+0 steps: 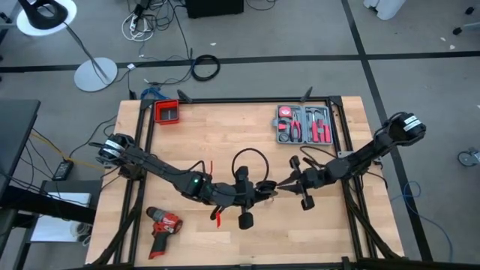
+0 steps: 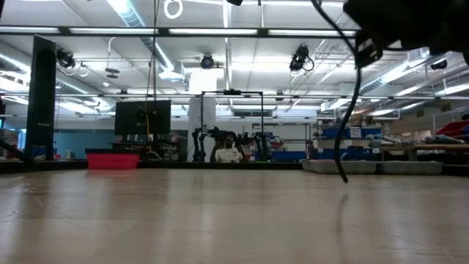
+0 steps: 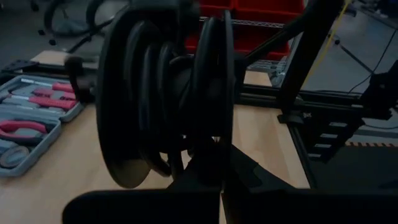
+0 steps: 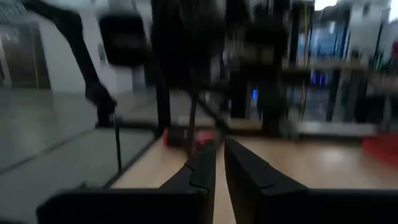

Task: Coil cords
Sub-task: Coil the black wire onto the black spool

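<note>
I am counting two dark arms, one cord, one red drill (image 1: 163,225), one open case of hand tools (image 1: 304,124) and one small red bin (image 1: 167,112) on the wooden surface (image 1: 225,127). Both arms are reaching inward and meeting to the right of the drill, a little farther back on the surface. The left tool (image 1: 264,187) is sitting nearer the drill and the right tool (image 1: 287,182) is just beyond it, the two almost tip to tip.

From above, the cord (image 1: 250,150) is showing as a single thin black loop standing behind the left tool, well apart from the drill. The left wrist view is giving what the overhead one is not: the cord (image 3: 168,93) is lying in several stacked turns right against that tool (image 3: 222,186), whose fingers are pressed together and appear to be pinching the bundle. The case (image 3: 31,124) is lying off to one side there.

The right wrist view is showing its own tool (image 4: 219,152) with the fingers slightly parted and nothing that I can make out between them.

Only the low view is showing a loose strand (image 2: 350,110) dangling above the surface, its end hanging clear of the wood, with the red bin (image 2: 112,160) far behind
</note>
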Available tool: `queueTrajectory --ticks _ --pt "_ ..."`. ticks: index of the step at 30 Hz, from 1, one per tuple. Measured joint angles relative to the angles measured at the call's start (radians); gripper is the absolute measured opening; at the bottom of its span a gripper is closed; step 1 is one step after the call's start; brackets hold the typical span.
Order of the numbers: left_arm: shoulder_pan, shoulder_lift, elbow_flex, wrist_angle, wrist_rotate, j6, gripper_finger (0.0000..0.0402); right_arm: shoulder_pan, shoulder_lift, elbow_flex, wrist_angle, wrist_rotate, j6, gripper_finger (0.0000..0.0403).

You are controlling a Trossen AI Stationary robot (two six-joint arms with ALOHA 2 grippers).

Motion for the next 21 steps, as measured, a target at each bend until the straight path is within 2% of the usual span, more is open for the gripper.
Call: queueTrajectory --ticks 5,14,21 --pt "0.0 0.0 0.0 0.019 0.0 0.037 0.0 -0.014 0.051 0.005 -0.081 -0.044 0.11 0.0043" --pt "0.0 0.0 0.0 0.026 0.0 0.044 0.0 -0.019 0.077 0.005 -0.176 -0.018 0.183 0.0087" --pt "0.0 0.0 0.0 0.049 0.0 0.068 0.0 -0.018 0.078 0.005 -0.177 -0.024 0.213 0.0121"
